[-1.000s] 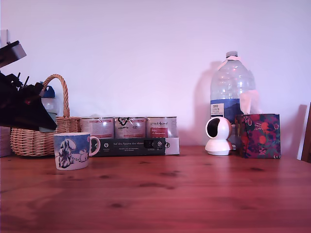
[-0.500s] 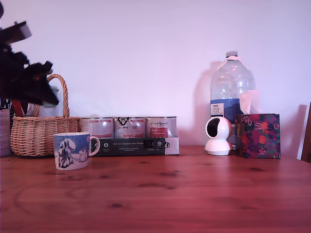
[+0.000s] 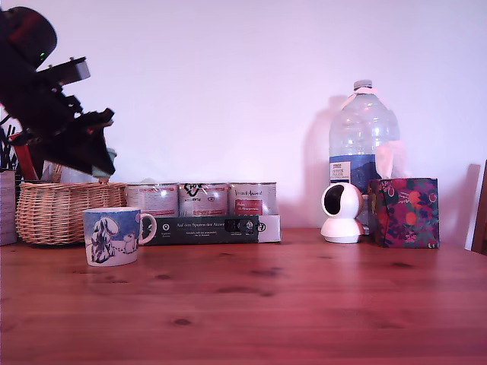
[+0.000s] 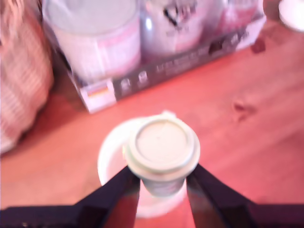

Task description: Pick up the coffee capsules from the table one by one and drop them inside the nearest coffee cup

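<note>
Wrist view only: the end effector [image 4: 161, 183] pinches the coffee capsule [image 4: 161, 151] between its two dark fingers [image 4: 118, 185], directly above the white mouth of the coffee cup [image 4: 111, 164]; picture blurred.
Exterior view only: the arm is a dark mass above the wicker basket [image 3: 53, 209]; capsule partly visible at the fingertips; the cup [image 3: 114, 236] stands on the counter [image 3: 289, 304] at the exterior view's left.
Surface: reddish-brown wood with dark knots.
Room: pale wall, silver tins [image 3: 202, 199], water bottle [image 3: 364, 144], white camera [image 3: 342, 213], floral tissue box [image 3: 404, 212].
Change: the arm has risen and moved toward the exterior view's right over the last second.
</note>
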Controlling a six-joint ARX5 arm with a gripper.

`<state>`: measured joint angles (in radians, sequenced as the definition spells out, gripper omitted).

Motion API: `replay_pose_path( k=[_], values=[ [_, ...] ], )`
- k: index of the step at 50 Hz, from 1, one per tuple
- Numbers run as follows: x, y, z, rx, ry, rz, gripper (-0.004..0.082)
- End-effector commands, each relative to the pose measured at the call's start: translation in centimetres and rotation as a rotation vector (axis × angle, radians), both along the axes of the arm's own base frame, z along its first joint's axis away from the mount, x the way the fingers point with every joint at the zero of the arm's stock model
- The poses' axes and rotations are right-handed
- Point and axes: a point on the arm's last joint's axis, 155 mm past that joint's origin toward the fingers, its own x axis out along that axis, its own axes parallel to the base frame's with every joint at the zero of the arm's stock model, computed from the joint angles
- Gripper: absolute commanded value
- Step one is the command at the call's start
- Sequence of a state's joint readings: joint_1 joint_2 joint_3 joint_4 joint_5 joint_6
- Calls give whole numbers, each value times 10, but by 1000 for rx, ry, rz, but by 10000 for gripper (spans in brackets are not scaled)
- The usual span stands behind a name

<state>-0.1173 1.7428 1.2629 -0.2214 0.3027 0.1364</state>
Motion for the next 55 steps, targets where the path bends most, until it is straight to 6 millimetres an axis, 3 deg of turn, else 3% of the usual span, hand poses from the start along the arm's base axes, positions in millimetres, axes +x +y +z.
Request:
replay_pose_path(
  k=[1,26,38,55],
  values=[
    [6,-2,-7,17,27,-8,128],
    [30,1,-27,84,198,-14,128],
    [25,3,-50,111,264,-19,128],
    [14,3,-61,119,324,-26,128]
  ],
)
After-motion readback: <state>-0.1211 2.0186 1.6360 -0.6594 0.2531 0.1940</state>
